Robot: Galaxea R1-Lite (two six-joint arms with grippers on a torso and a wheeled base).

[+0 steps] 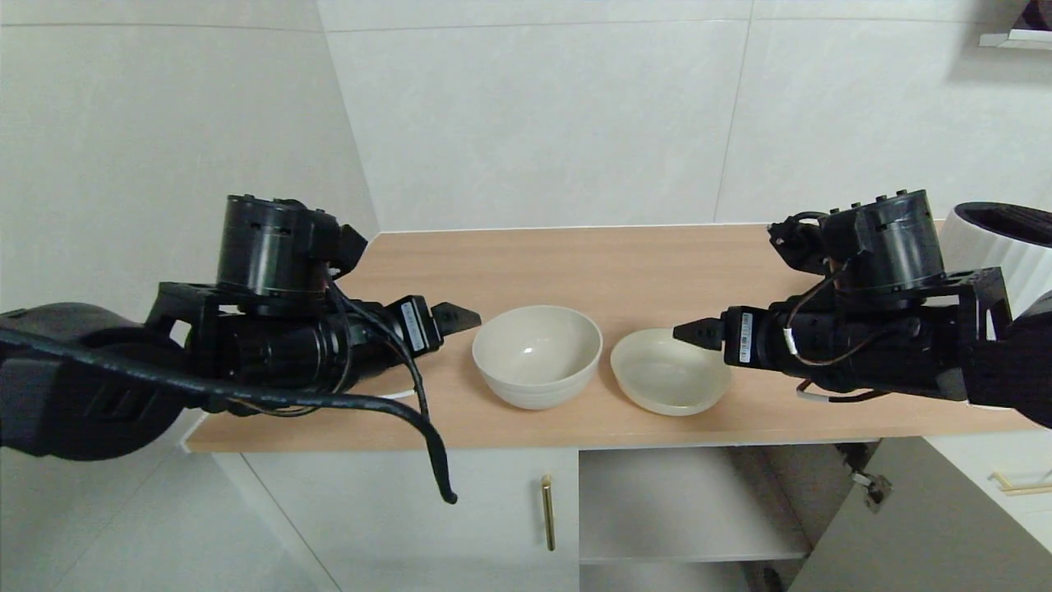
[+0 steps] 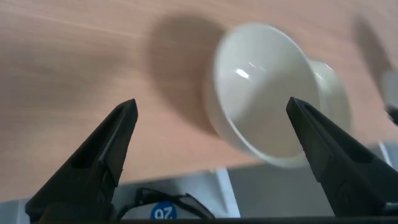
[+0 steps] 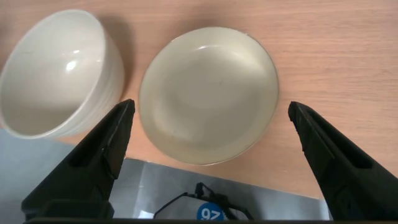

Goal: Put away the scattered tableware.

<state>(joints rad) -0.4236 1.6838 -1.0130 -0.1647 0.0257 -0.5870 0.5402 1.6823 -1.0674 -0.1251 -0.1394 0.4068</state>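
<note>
Two cream dishes sit near the front edge of the wooden counter [image 1: 625,263]: a deep bowl [image 1: 538,353] and, to its right, a shallow bowl [image 1: 670,380]. My left gripper [image 1: 459,317] hovers just left of the deep bowl, open and holding nothing; in the left wrist view its fingers [image 2: 102,158] spread wide with the deep bowl [image 2: 267,93] ahead of them. My right gripper [image 1: 690,331] hangs open over the shallow bowl's right side. The right wrist view has the shallow bowl [image 3: 208,93] between its wide-spread fingers [image 3: 329,158] and the deep bowl [image 3: 56,74] beside it.
A white bit of cable peeks from under the left arm. A white ribbed container [image 1: 998,238] stands at the counter's right end. Below the counter a cabinet is open, showing a shelf [image 1: 682,501], its door [image 1: 912,526] swung out at the right. Tiled walls close the back and left.
</note>
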